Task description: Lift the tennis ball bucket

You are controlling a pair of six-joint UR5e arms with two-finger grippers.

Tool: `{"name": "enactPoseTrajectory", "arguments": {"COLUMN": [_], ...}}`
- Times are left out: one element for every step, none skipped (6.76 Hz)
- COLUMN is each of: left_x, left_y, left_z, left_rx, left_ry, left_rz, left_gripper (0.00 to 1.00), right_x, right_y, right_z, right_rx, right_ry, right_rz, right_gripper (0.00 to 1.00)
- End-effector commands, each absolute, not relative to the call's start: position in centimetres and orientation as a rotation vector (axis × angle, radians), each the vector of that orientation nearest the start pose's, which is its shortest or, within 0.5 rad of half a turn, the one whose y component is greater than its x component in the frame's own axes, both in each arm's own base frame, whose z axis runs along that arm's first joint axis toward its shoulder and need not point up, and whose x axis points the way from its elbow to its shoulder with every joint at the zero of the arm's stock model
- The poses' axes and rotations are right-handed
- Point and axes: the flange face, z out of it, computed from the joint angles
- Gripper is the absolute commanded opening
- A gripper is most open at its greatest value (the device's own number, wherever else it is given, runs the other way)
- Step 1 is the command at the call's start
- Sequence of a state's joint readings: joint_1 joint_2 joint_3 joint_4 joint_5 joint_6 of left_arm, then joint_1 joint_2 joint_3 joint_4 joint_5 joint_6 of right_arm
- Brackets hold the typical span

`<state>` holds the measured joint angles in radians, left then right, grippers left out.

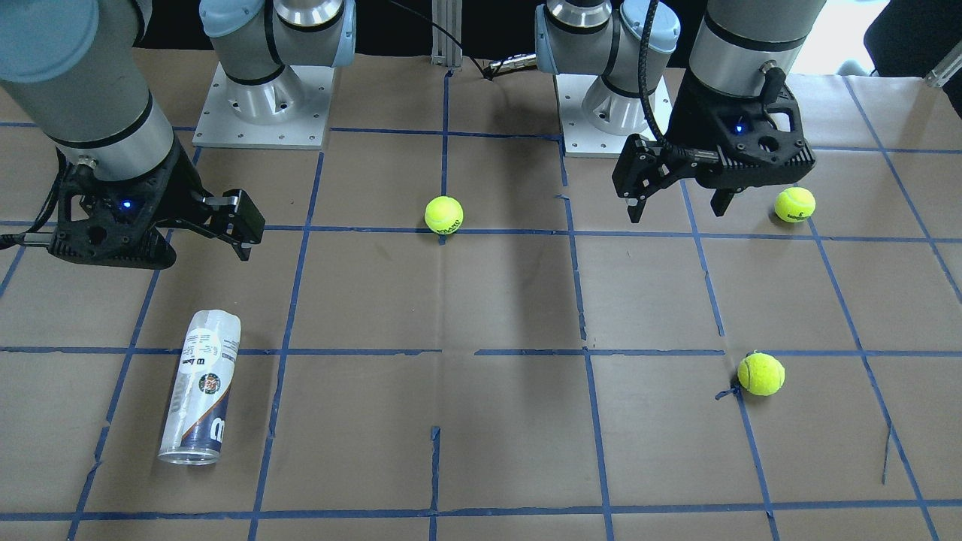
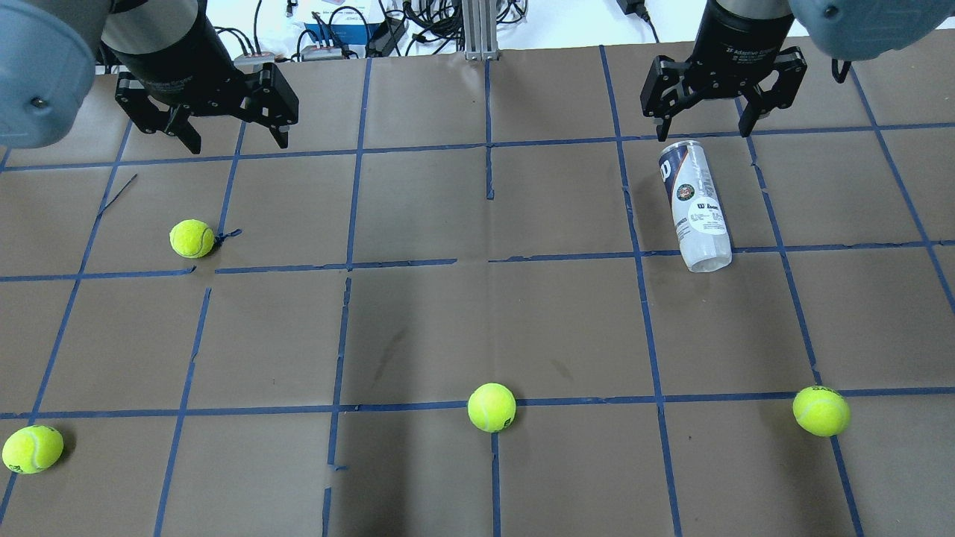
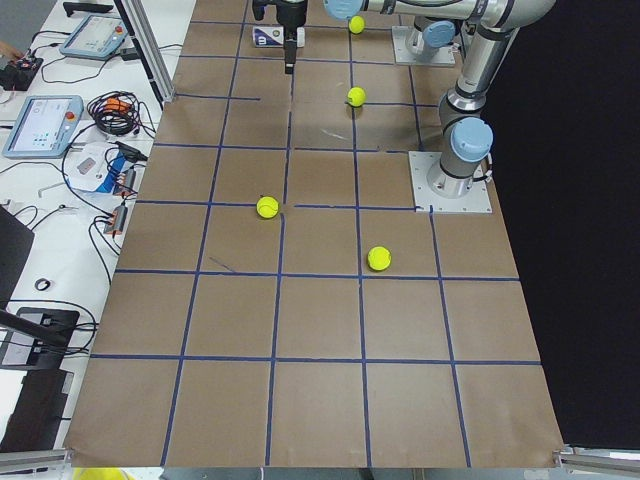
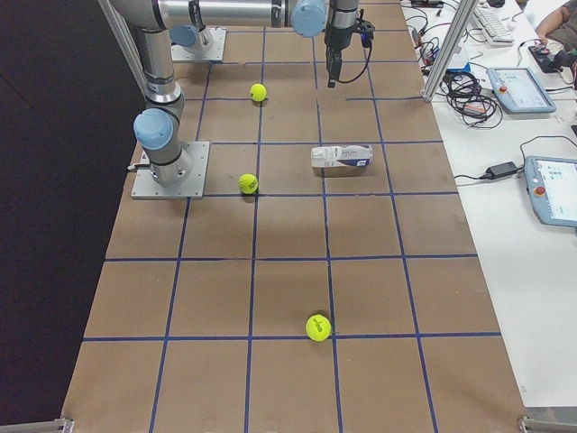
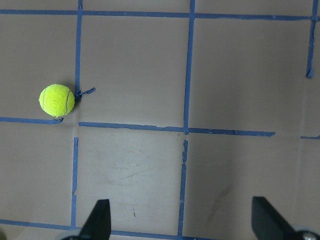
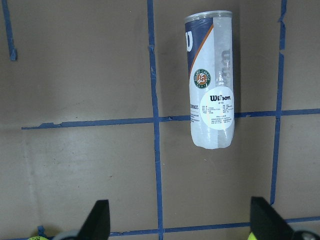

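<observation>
The tennis ball bucket [image 2: 694, 205], a clear plastic cylinder with a white and navy Wilson label and a metal rim, lies on its side on the brown paper worktop [image 2: 418, 328]. It lies across one line of the blue tape grid. Its rim end points away from the robot's base and its rounded end points toward the base.

The black right gripper [image 2: 703, 133] hangs in the air near the bucket and does not touch it. We see its fingers spread wide, with nothing between them. In the right wrist view the bucket [image 6: 211, 102] lies ahead of the two dark fingers [image 6: 100, 222].

The black left gripper [image 2: 239, 143] hangs well apart from the bucket, over the other half of the worktop. Its fingers also stand wide and hold nothing.

A yellow-green felt tennis ball [image 2: 821, 411] rests on the robot's side of the bucket, well apart from it. A second ball [image 2: 492, 407] rests farther from the bucket, toward the left arm's half. A third ball [image 2: 192, 239] and a fourth ball [image 2: 32, 449] lie farthest from the bucket, on the left gripper's side.
</observation>
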<state>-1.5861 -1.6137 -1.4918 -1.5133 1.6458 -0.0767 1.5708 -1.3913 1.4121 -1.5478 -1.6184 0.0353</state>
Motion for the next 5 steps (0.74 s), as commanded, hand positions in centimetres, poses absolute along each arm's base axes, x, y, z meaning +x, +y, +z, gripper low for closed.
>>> {"name": "enactPoseTrajectory", "arguments": {"left_x": [-13.3, -13.22, -13.22, -13.22, -13.3], "left_y": [-51.68, -51.72, -51.67, -51.65, -51.63], "left_z": [51.12, 51.14, 51.29, 51.2, 51.2], "left_rx": [-0.099, -0.104, -0.104, -0.104, -0.1], "left_ry": [3.066, 3.065, 3.065, 3.065, 3.066], "left_rz": [-0.146, -0.149, -0.153, -0.149, -0.149], "left_gripper": [1.0, 1.0, 1.0, 1.0, 1.0], "right_x": [12.89, 12.79, 12.71, 12.71, 12.63], "right_y": [-56.23, -56.26, -56.36, -56.32, -56.35], "right_z": [46.47, 46.24, 46.36, 46.51, 46.34], "right_rx": [0.054, 0.054, 0.054, 0.055, 0.057], "right_ry": [3.185, 3.187, 3.185, 3.185, 3.185], "right_rz": [0.082, 0.089, 0.077, 0.075, 0.082], "right_gripper": [1.0, 1.0, 1.0, 1.0, 1.0]}}
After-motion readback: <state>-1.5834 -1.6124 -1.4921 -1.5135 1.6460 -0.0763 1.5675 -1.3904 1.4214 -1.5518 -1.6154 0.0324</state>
